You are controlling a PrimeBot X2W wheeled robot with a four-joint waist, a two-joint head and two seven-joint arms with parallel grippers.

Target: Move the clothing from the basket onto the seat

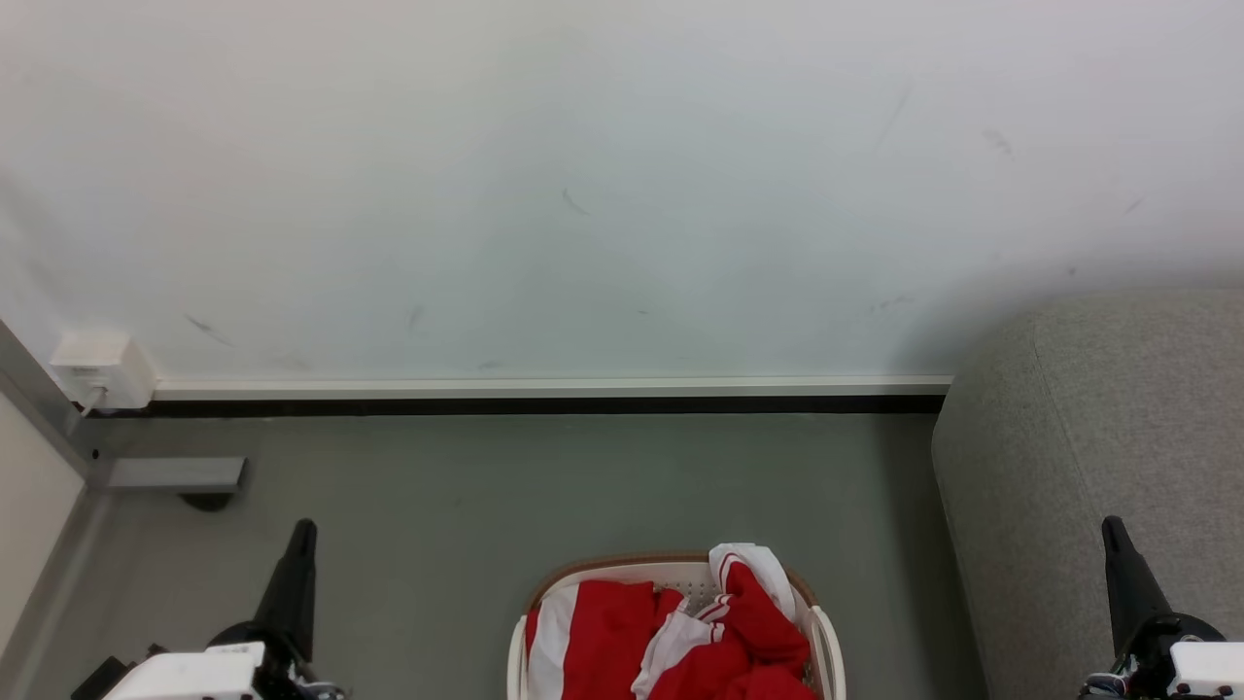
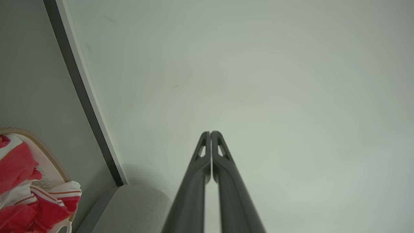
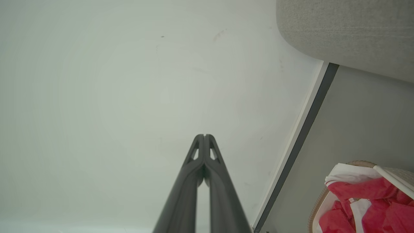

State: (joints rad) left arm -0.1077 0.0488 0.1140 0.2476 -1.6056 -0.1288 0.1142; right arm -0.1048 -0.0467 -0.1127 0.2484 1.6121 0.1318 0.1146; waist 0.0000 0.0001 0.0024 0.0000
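Red clothing (image 1: 680, 632) with white stripes is heaped in the white basket (image 1: 829, 637) on the floor at the bottom middle of the head view. To its right rises the large light grey seat (image 1: 1098, 447). My left gripper (image 1: 304, 530) stands shut at the lower left, well apart from the basket, holding nothing. At the lower right my right gripper (image 1: 1111, 527) is shut too, in front of the seat. In the left wrist view the left gripper (image 2: 210, 132) points at the wall, with the clothing (image 2: 19, 191) at lower left. The right gripper (image 3: 204, 136) also faces the wall, clothing (image 3: 365, 204) at lower right.
A white wall (image 1: 603, 185) with a dark skirting strip (image 1: 544, 403) runs behind the grey floor (image 1: 486, 506). A white socket box (image 1: 102, 369) sits on the wall at left, above a grey metal bracket (image 1: 175, 473). A pale panel edge (image 1: 29, 486) stands at far left.
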